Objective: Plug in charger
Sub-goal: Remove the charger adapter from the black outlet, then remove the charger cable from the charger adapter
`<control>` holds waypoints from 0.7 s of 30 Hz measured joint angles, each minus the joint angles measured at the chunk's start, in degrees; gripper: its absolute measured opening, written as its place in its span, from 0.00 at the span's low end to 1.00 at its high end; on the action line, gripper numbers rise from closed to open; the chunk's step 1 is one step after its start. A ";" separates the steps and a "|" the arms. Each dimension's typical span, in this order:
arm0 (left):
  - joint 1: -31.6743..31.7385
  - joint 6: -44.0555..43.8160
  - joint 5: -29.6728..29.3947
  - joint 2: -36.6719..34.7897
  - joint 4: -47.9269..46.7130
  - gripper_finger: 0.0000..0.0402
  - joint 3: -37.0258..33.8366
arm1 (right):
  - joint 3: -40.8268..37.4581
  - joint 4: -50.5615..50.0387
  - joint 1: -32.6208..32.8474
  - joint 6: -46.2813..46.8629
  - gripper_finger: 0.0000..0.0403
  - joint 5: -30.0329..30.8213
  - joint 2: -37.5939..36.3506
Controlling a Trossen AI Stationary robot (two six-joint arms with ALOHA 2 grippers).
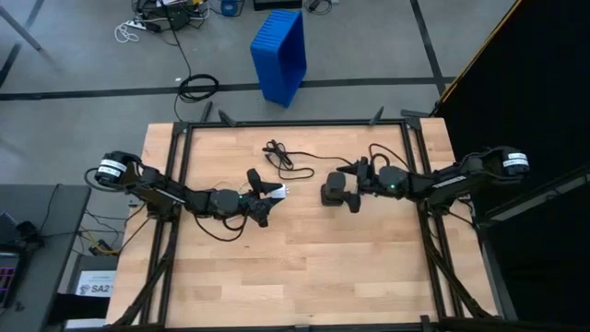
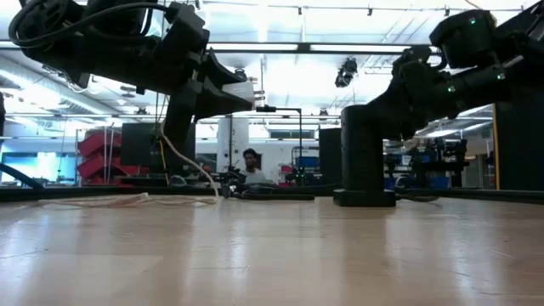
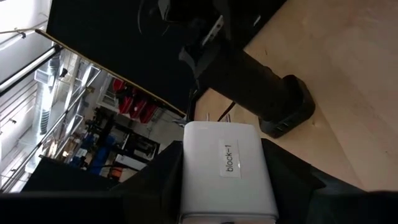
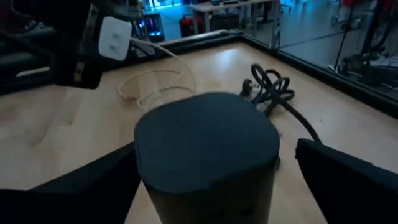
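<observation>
Left claw [image 1: 273, 191] clamps the white charger [image 3: 227, 171] in mid-air, prongs facing the black power tower [image 1: 332, 189] standing on the bench [image 1: 304, 267], right claw [image 1: 354, 184] spread wide around it; next, line up and push in

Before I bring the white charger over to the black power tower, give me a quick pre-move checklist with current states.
1. Left gripper shut on charger block: ok.
2. Prongs point toward the power tower: ok, by the left wrist view.
3. Tower standing upright on the table: ok.
4. Right gripper steadying the tower: not ok, fingers stand apart from it on both sides.
5. Outlet lined up with the prongs: cannot tell.
6. Black cord off the path between them: ok.
</observation>
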 joint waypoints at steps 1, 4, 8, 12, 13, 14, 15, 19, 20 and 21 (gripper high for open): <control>0.00 0.00 -0.02 0.00 0.00 0.39 0.00 | 0.00 0.00 0.00 -0.04 0.91 0.02 -0.82; 0.00 0.01 0.00 0.00 -0.04 0.39 0.00 | 0.00 -0.04 0.06 -0.92 0.86 -0.45 -3.22; 0.00 0.02 0.00 0.00 -0.04 0.39 0.04 | 0.04 0.44 0.20 -1.57 0.85 0.26 -7.03; 0.00 0.72 -0.01 0.00 0.88 0.39 0.04 | 2.15 0.35 0.80 -1.07 0.85 1.43 -7.51; 0.00 1.36 -0.02 0.00 1.61 0.39 0.04 | 3.21 0.33 1.34 -1.13 0.85 1.33 -7.04; 0.00 1.64 0.01 0.00 2.28 0.39 0.10 | 4.41 0.18 1.82 -1.27 0.85 1.25 -6.41; 0.00 1.97 0.01 0.00 2.69 0.39 0.18 | 5.71 0.09 2.39 -1.50 0.85 1.25 -5.53; 0.00 5.00 0.01 0.15 2.03 0.39 1.56 | 11.84 -0.32 4.64 -3.03 0.85 1.36 -0.08; 0.00 5.53 0.01 0.17 1.34 0.39 2.18 | 13.38 -0.40 5.00 -3.29 0.85 1.49 1.72; 0.00 6.05 0.01 0.17 0.44 0.39 2.89 | 15.00 -0.42 5.23 -3.41 0.85 1.50 3.68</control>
